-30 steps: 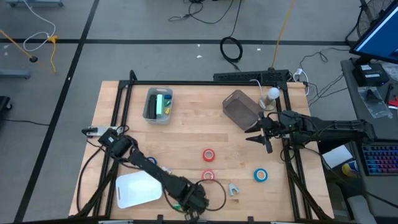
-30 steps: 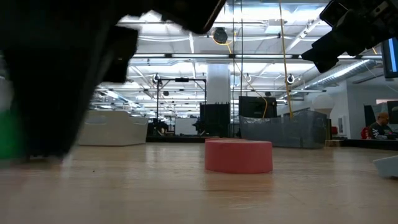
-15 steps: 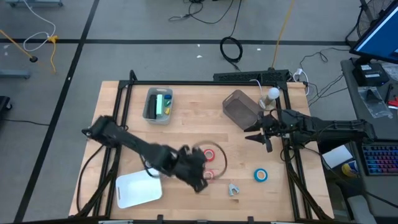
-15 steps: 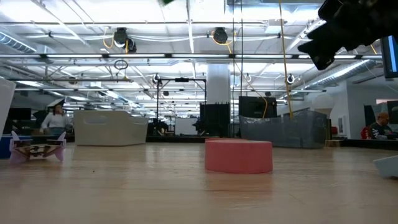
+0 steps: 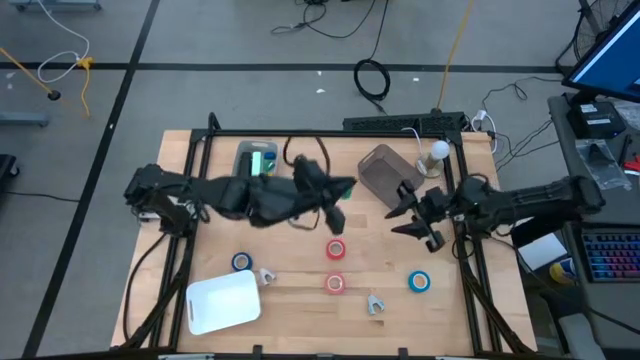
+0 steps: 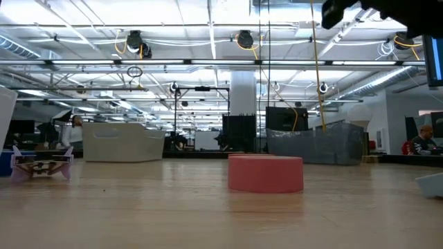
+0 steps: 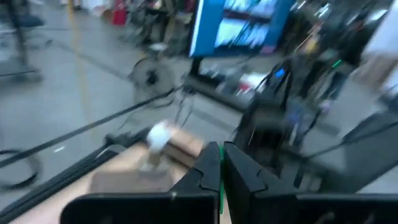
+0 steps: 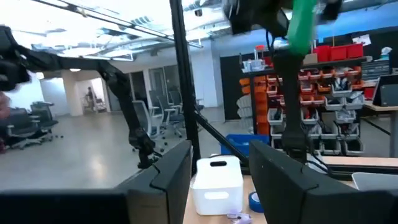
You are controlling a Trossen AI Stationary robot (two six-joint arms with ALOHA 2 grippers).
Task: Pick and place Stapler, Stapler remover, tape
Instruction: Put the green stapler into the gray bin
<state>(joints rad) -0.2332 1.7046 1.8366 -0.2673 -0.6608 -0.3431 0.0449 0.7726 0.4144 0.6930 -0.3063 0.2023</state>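
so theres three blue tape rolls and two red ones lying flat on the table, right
Not quite: the high view shows two blue tape rolls, not three, one near the white bin and one on the right side. The two red rolls do lie flat on the table.

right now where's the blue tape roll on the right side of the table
In the high view the blue tape roll lies flat near the table's front right, below the right gripper and right of a small stapler remover.
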